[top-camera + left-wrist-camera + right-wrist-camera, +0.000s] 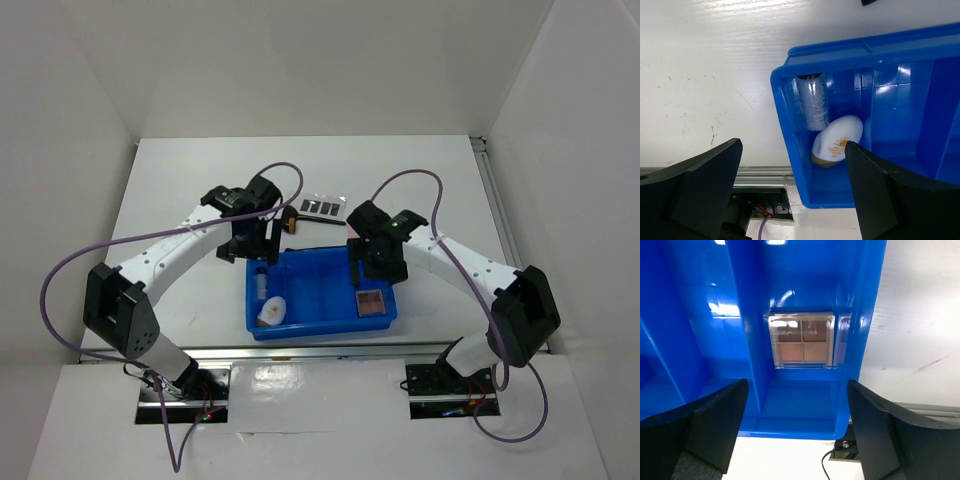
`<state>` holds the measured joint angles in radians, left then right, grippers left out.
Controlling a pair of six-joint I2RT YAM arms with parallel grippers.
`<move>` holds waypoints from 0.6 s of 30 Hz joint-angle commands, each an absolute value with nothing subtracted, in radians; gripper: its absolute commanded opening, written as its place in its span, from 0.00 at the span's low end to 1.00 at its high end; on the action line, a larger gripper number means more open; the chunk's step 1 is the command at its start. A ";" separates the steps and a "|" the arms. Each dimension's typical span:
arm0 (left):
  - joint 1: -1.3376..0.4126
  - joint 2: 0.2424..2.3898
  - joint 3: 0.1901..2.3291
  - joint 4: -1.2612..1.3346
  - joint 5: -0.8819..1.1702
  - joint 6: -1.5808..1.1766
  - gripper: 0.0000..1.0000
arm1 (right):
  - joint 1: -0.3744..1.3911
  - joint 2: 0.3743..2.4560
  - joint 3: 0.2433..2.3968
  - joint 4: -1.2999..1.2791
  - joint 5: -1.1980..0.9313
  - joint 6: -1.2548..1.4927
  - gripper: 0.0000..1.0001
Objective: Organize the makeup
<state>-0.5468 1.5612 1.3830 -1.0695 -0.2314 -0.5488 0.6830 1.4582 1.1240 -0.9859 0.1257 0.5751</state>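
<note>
The blue divided tray point(320, 322) sits at the near middle of the table. Its left compartment holds a clear vial point(812, 107) and a white oval piece point(839, 139); they also show in the top view, the vial point(260, 283) and the oval point(271, 313). Its right compartment holds a square pink/tan palette point(801, 340), also in the top view point(372, 302). A clear palette with dark pans point(322, 206) and a black brush point(322, 222) lie on the table behind the tray. My left gripper point(795, 200) is open and empty over the tray's left wall. My right gripper point(797, 432) is open and empty above the right compartment.
White walls enclose the table point(180, 180) on three sides. A metal rail point(330, 352) runs along the near edge with the arm bases. Purple cables loop from both arms. The tray's middle compartments point(318, 290) look empty.
</note>
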 commanded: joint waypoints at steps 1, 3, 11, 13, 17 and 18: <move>-0.541 1.505 1.361 -1.055 -0.225 -0.578 0.98 | 0.689 1.456 1.190 -0.960 0.153 0.578 0.85; -0.541 1.482 1.325 -1.045 -0.216 -0.600 0.96 | 0.689 1.456 1.228 -0.960 0.153 0.569 0.71; -0.522 1.407 1.155 -0.925 -0.143 -0.600 0.90 | 0.647 1.672 1.504 -0.851 0.109 0.465 0.57; -0.512 1.396 1.115 -0.902 -0.133 -0.600 0.88 | 0.638 1.817 1.659 -0.851 0.060 0.454 0.54; -0.503 1.352 1.062 -0.848 -0.083 -0.581 0.84 | 0.627 2.058 1.920 -0.896 -0.037 0.422 0.23; -0.503 1.351 1.051 -0.848 -0.068 -0.572 0.83 | 0.627 2.094 1.951 -0.908 -0.058 0.413 0.20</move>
<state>-0.5106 1.3956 1.0679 -0.9035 -0.1234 -0.5808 0.6353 2.0087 1.8526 -0.8890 0.0322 0.4511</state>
